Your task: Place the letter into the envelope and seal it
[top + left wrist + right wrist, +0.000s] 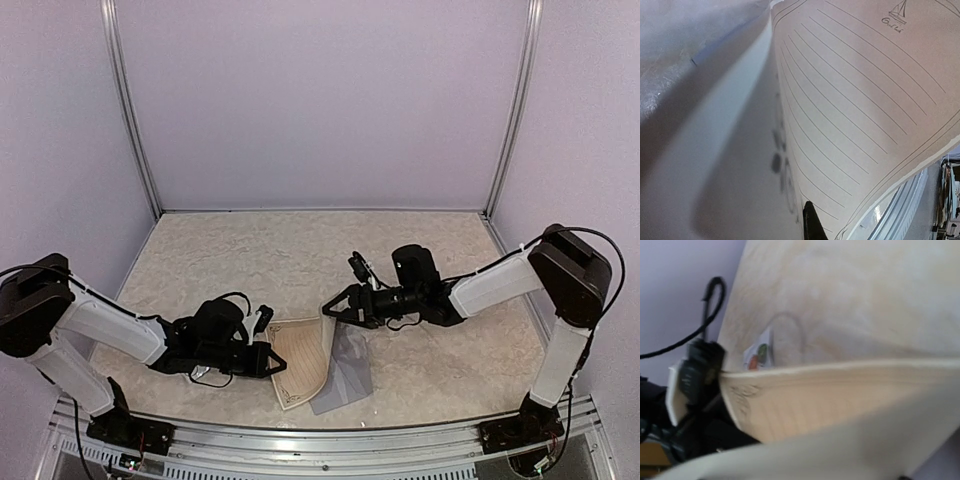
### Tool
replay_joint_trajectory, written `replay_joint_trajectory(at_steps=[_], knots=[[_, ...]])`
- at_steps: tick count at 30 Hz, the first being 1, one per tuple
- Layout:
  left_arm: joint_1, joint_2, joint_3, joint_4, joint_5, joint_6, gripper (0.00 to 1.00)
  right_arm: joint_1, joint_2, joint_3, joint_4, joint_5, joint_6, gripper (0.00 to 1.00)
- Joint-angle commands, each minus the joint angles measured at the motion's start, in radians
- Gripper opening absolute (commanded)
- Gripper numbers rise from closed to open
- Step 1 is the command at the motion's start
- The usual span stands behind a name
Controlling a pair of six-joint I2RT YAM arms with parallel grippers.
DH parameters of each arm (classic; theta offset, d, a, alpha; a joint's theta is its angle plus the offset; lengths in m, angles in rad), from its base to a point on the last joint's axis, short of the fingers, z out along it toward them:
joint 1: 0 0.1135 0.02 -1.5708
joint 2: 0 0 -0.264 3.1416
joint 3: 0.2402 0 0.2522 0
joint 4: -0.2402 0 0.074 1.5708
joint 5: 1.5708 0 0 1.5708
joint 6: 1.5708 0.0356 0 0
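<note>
Folding step imo: left gripper (276, 363) clamped on the curled letter's (305, 352) 9 o'clock edge, right gripper (333, 310) wide open and empty at its 1 o'clock, envelope (350, 376) tucked partly under at 4 o'clock, letter's lifted side probably gets folded over to the left next.

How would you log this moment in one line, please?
left hand shut on letter edge | right hand open by lifted corner | envelope beside letter, not yet filled
</note>
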Motion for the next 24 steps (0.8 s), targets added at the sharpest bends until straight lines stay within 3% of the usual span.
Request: replay_joint_trajectory(at_steps=[1, 9, 22, 24], knots=[[0.005, -0.016, 0.003, 0.024, 0.017, 0.023, 0.0, 0.049, 0.036, 0.106, -0.131, -0.052, -0.165, 0.77], [0.006, -0.014, 0.007, 0.024, 0.018, 0.027, 0.0, 0.114, 0.096, 0.225, -0.375, 0.008, -0.305, 0.63], [0.011, -0.005, 0.01, 0.027, 0.016, 0.005, 0.0, 0.185, 0.125, 0.256, -0.486, 0.067, -0.365, 0.6], [0.014, -0.006, 0.007, 0.027, 0.016, -0.007, 0.04, 0.187, 0.127, 0.25, -0.482, 0.076, -0.358, 0.6]])
